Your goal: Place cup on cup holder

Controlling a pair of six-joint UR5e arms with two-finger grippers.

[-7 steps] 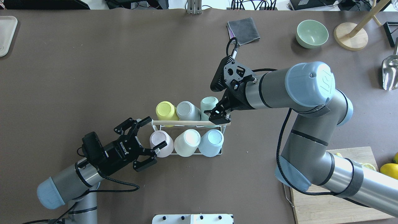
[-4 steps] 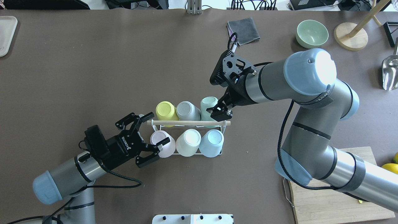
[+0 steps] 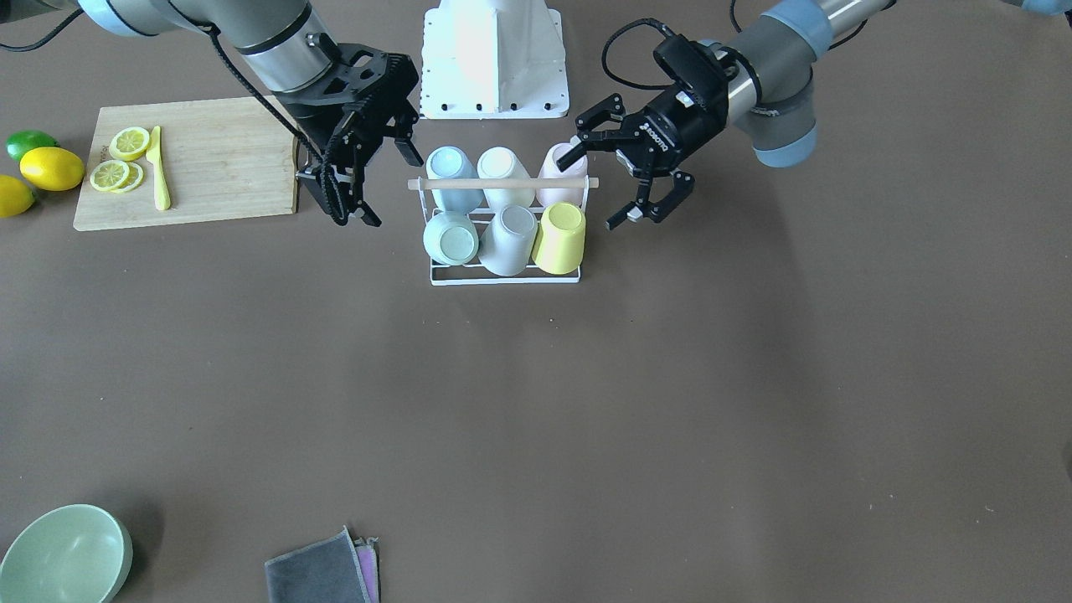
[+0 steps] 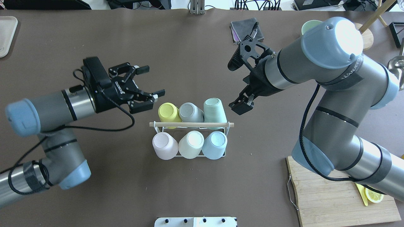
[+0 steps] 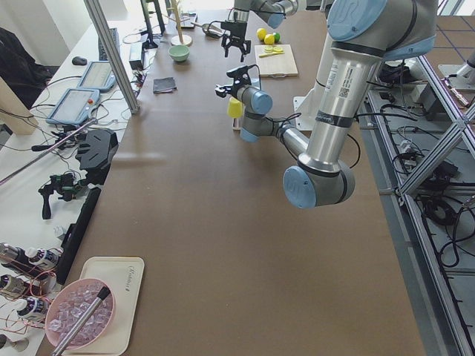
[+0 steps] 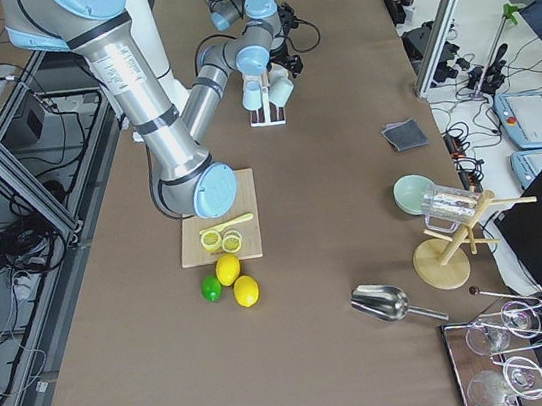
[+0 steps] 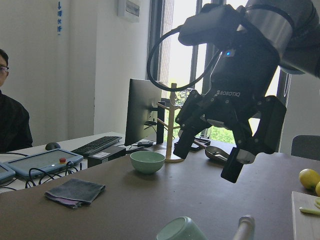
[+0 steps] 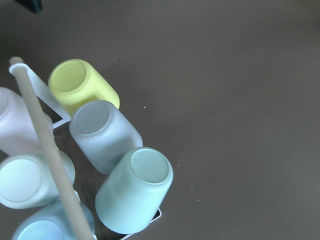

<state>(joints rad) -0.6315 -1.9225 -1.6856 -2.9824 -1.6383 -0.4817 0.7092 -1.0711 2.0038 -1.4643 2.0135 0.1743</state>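
— Where is the mint cup (image 4: pixel 214 108) sitting?
— You are seeing it sitting upside down on the cup holder (image 4: pixel 189 125), at one end of the holder's row farther from the robot. Five other cups are filling the rest.
— And the grippers?
— Both are hanging with fingers spread, gripping nothing. The right gripper (image 7: pixel 206 159) is hanging just off the holder's mint end, and the left gripper (image 4: pixel 151 80) near its yellow cup (image 4: pixel 168 112) end.

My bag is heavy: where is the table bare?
Bare: the wide stretch between the cup holder and the green bowl and grey cloth. Crowded: around the holder, with the left gripper and right gripper near it.
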